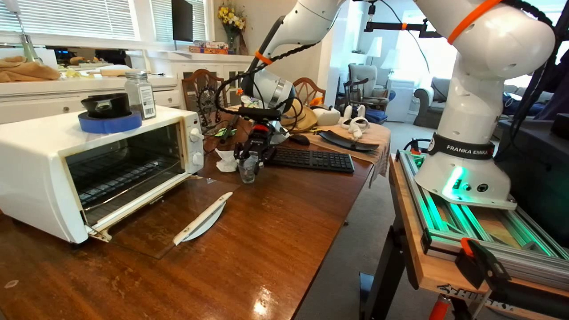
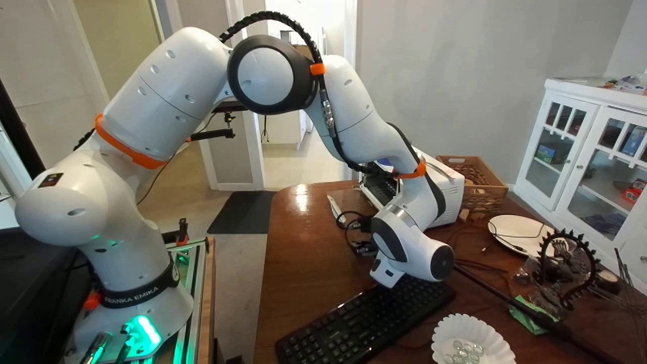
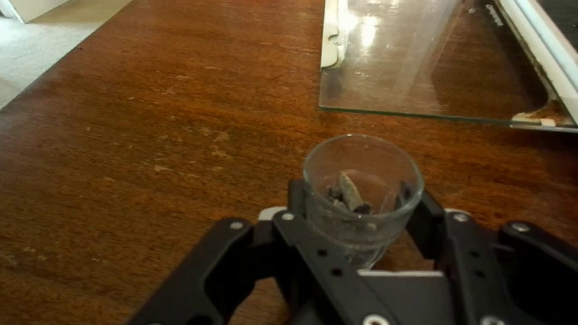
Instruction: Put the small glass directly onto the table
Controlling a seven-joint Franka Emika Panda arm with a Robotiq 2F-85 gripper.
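Note:
The small glass (image 3: 356, 230) is a short clear tumbler with a pale seed-like piece and dark bits inside. It is upright between the two black fingers of my gripper (image 3: 361, 203), which lie against its sides below the rim. In an exterior view the small glass (image 1: 247, 172) hangs under the gripper (image 1: 250, 159), its base at or just above the glossy brown table (image 1: 262, 235); I cannot tell whether it touches. In another exterior view the gripper (image 2: 361, 242) is partly behind the arm and the glass is hidden. The table also fills the wrist view (image 3: 158, 189).
The white toaster oven (image 1: 31, 151) stands beside the gripper with its glass door (image 1: 151, 231) open over the table. A black keyboard (image 1: 315, 159) and crumpled white paper (image 1: 227, 161) lie near the gripper. A white fluted bowl (image 2: 457, 331) is past the keyboard.

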